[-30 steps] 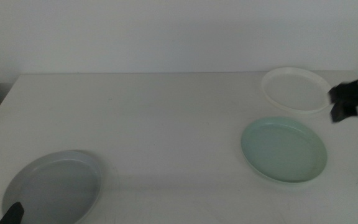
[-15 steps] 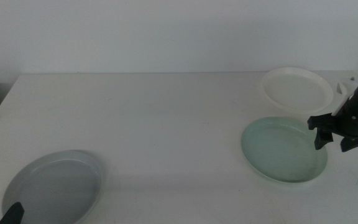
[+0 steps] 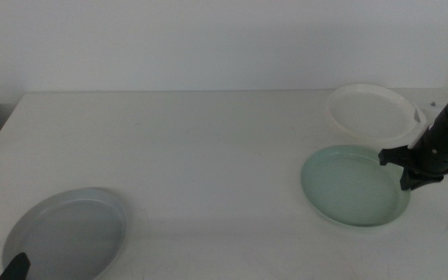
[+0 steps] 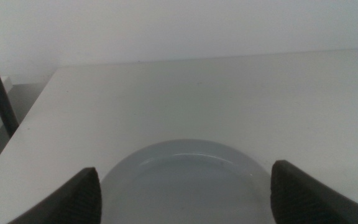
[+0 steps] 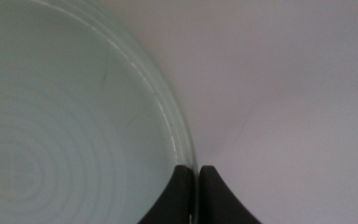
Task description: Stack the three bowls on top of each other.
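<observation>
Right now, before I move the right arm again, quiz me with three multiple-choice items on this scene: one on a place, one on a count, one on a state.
1. Where does the right gripper stand?
A. At the mint green bowl's rim
B. Over the grey bowl
C. Inside the white bowl

2. How many bowls lie stacked on another?
A. Two
B. None
C. Three

3. How do the right gripper's jaws stand?
A. Wide apart
B. Hidden from every view
C. Closed on the mint green bowl's rim

Answers: 1 A, the middle view puts it at that bowl's right edge. 2 B, all three rest singly on the table. 3 C, the right wrist view shows the jaws together with the rim between them. The left gripper waits, open, over the grey bowl.
</observation>
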Controlling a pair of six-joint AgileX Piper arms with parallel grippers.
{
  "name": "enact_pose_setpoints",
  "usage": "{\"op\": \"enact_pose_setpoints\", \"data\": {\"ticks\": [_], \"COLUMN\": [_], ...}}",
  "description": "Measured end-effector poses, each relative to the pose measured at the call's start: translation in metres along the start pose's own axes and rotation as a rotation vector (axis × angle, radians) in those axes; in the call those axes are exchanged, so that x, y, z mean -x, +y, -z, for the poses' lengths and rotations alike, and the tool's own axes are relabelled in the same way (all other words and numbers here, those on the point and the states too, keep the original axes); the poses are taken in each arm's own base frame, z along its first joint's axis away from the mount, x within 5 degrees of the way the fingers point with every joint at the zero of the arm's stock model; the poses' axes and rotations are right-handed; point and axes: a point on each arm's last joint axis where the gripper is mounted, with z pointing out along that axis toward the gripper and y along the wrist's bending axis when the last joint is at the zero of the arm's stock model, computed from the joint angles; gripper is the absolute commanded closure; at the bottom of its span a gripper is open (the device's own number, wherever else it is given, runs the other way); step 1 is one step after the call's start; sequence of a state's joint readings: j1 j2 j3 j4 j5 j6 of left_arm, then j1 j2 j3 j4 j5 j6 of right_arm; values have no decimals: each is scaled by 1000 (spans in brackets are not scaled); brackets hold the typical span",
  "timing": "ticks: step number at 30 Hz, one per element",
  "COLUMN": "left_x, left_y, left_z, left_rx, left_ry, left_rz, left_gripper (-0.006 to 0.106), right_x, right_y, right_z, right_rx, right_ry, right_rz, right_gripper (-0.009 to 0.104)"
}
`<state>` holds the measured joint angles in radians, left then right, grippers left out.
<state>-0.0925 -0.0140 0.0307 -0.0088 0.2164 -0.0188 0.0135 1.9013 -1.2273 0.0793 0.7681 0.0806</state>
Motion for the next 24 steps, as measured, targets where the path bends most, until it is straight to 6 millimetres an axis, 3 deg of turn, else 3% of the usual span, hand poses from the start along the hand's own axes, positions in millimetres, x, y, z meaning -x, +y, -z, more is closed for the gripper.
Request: {"op": "enact_pose_setpoints", "data": {"ticks": [6,11,18,24], "left_x": [0,0,0,0], "left_y": [0,0,0,0], "left_z": [0,0,0,0], "left_rx": [0,0,0,0], "left_ry": [0,0,0,0], "left_rz": [0,0,0,0], "left_gripper": [-4,-4,-4,-4], "right_x": [-10,-29,-53,-57], "right_y": [41,88,147,162], "right_z": [51,75,67,36], "right_rx": [57,162,250,236], "right_ry": [-100,-122,-96,-48], "right_rz": [76,132,193,197], "right_gripper": [96,96,96,96]}}
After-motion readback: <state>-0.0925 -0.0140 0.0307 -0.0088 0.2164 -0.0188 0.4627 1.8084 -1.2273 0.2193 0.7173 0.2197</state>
